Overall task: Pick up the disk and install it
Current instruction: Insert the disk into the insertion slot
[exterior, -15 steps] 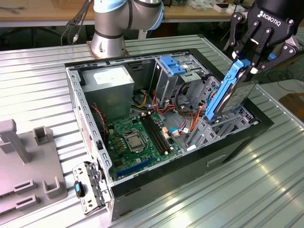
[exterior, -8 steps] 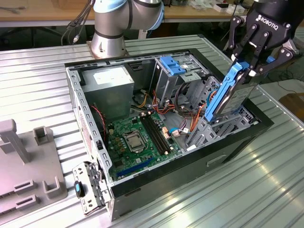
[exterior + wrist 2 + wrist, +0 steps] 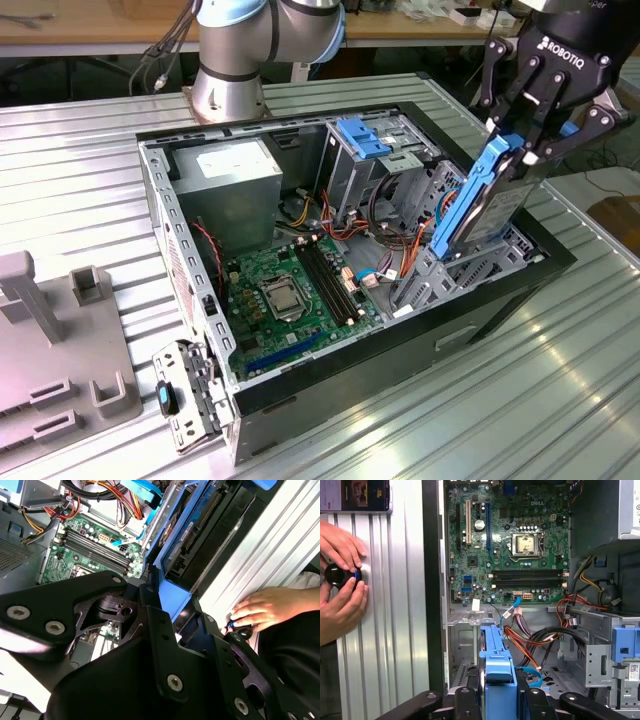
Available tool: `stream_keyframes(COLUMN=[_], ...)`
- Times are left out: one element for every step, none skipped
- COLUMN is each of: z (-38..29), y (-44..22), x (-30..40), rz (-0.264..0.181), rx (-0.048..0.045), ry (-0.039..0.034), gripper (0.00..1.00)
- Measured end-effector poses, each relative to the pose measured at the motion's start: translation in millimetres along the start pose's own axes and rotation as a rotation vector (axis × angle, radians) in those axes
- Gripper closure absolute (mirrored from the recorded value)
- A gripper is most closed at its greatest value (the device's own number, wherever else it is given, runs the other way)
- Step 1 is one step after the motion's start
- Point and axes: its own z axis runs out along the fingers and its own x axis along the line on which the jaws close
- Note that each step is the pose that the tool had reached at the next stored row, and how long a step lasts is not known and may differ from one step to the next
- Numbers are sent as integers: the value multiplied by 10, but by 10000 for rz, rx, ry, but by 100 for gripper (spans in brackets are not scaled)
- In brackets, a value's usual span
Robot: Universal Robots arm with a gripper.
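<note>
The black 2-fingered tool (image 3: 530, 148) is closed in on the top end of the disk (image 3: 495, 210), a flat dark-grey rectangular drive framed by bright blue plastic rails. One finger presses against each side of it. In the first wrist view the blue rail (image 3: 497, 680) rises from between the black fingers (image 3: 465, 705).

The disk stands steeply tilted over the open black-and-grey metal computer case (image 3: 330, 380). Its lower end is down at the grey metal drive bay (image 3: 455, 265) in the case's corner. Whether it is seated there I cannot tell.

Inside the case, the green motherboard (image 3: 290, 290) lies flat on the floor. A grey box-shaped power supply (image 3: 235, 190) sits at the end opposite the drive bay. A blue plastic bracket (image 3: 362, 137) tops a tall metal cage beside the bay.

The case rests on a ribbed silver metal tabletop (image 3: 520, 400). Just outside the case wall, a person's 2 hands (image 3: 340, 545) rest on the ribs. They are wrapped around a small round black knob (image 3: 340, 575).

The grey cylindrical arm base (image 3: 228, 85) stands just behind the case, near the power-supply corner. A pale grey plastic fixture (image 3: 60, 360) sits past the case's power-supply end. Farther behind the case runs a long wooden tabletop (image 3: 90, 25).
</note>
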Motion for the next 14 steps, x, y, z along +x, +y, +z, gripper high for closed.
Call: stream_keyframes(z=[5, 11, 22, 29, 35, 44, 54, 64, 76, 84, 91, 100, 105, 118], y=[0, 0, 0, 0, 0, 1, 1, 1, 1, 2, 1, 1, 1, 2], x=[0, 0, 1, 2, 2, 4, 6, 8, 11, 13, 14, 16, 17, 19], rz=[0, 0, 0, 0, 0, 0, 0, 0, 0, 0, 0, 0, -1, 0], rx=[0, 0, 0, 0, 0, 0, 0, 0, 0, 0, 0, 0, 0, 0], ry=[0, 0, 1, 0, 1, 0, 0, 0, 1, 0, 1, 0, 1, 0], gripper=[63, 63, 63, 63, 63, 63, 63, 63, 63, 63, 63, 63, 63, 63])
